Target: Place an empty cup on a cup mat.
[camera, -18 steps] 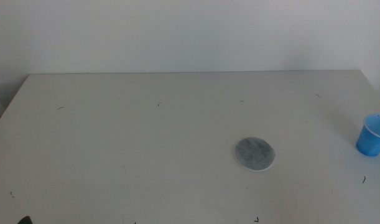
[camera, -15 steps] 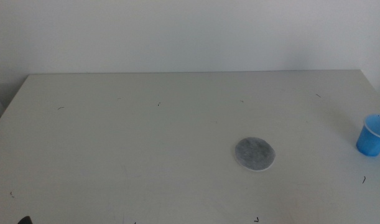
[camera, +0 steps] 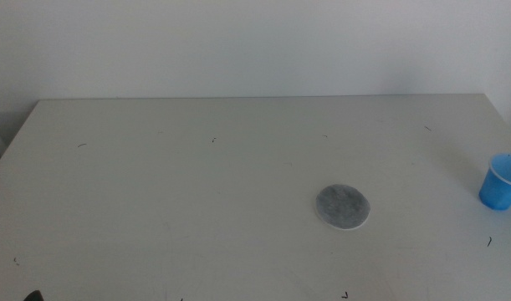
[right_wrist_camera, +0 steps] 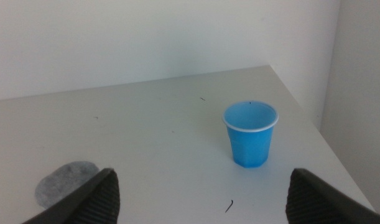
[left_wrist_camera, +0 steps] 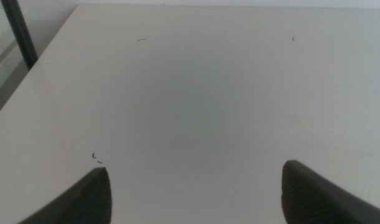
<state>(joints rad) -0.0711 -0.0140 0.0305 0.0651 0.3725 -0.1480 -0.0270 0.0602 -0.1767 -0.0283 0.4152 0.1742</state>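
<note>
A small bright blue cup stands upright and empty at the table's right edge; it also shows in the right wrist view. The round mottled grey cup mat lies flat right of the table's centre, well to the left of the cup, and shows in the right wrist view too. My right gripper is open and empty, short of the cup, and is out of the middle view. My left gripper is open and empty over bare table near the front left corner.
The white table carries a few small dark specks. A white wall stands behind it. The table's right edge drops off just past the cup. A dark post stands beyond the table's left edge.
</note>
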